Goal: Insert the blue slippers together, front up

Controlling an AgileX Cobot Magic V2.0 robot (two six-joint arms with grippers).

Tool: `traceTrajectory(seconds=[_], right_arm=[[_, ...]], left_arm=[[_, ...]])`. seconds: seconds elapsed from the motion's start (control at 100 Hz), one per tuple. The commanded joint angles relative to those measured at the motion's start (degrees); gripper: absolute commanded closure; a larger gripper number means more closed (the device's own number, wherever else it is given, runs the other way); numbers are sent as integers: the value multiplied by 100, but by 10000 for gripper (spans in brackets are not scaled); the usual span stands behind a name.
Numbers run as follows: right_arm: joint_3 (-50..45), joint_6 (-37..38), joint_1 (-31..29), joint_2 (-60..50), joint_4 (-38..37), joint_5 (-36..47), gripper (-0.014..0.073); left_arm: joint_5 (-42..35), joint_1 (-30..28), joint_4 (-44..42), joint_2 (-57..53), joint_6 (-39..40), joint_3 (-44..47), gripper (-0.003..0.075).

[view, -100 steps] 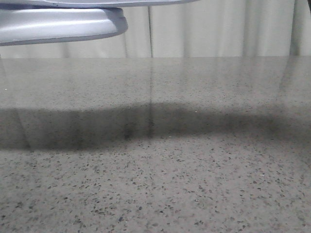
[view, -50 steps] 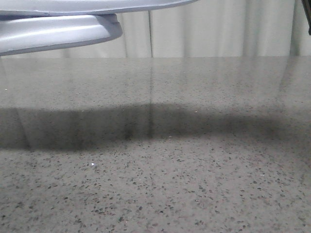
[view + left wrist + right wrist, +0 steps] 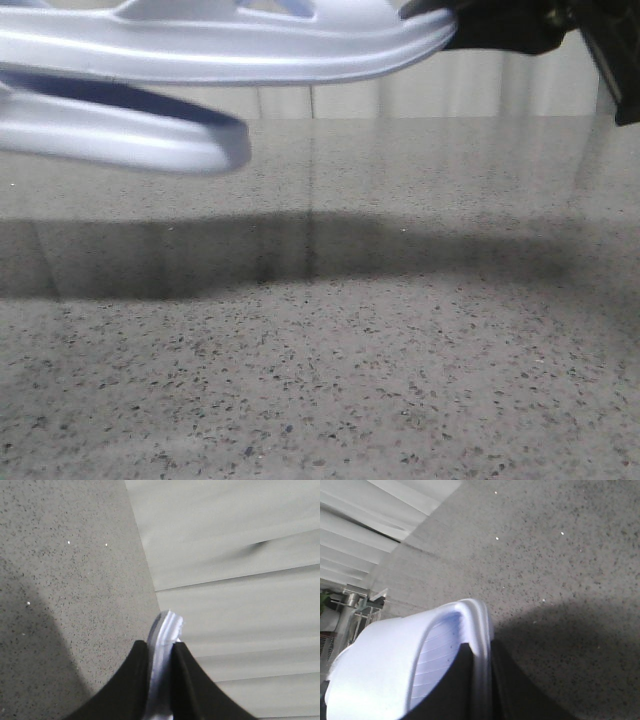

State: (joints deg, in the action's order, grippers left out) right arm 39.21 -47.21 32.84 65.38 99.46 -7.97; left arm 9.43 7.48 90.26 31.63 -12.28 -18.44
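I have both blue slippers point(image 3: 200, 60) up in the air, upper left of the front view, well above the speckled worktop point(image 3: 330, 360), so I can line them up and nest one into the other without dragging on the surface. The upper slipper point(image 3: 230, 40) runs across the top of the frame with its strap cut-outs showing; the lower slipper point(image 3: 120, 135) sits just beneath it, tilted, and I can't tell if they touch. The right pincer point(image 3: 482, 680) is clamped on the rim of its slipper at one end, ribbed footbed visible beside it; in the front view it enters dark at upper right. The left pincer point(image 3: 161, 680) pinches a thin pale slipper edge point(image 3: 167, 627), narrow. Both arms are raised, reaching in from opposite sides.
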Motion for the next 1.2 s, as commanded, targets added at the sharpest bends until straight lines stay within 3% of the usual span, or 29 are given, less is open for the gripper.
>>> traceTrajectory(seconds=[0.0, 0.24, 0.41, 0.51, 1.19], right_arm=[[195, -131, 82, 96, 115, -749, 685], [195, -706, 82, 195, 668, -1055, 685], [195, -871, 82, 195, 775, -1228, 685], [195, -958, 82, 195, 775, -1295, 685], [322, -1568, 82, 195, 775, -1950, 685]], left_arm=[[508, 37, 198, 36, 20, -236, 704], [587, 37, 295, 158, 20, -236, 704], [1121, 37, 872, 427, -78, -236, 704], [1494, 37, 1643, 519, -689, -236, 704], [2663, 37, 1641, 743, -738, -686, 704]])
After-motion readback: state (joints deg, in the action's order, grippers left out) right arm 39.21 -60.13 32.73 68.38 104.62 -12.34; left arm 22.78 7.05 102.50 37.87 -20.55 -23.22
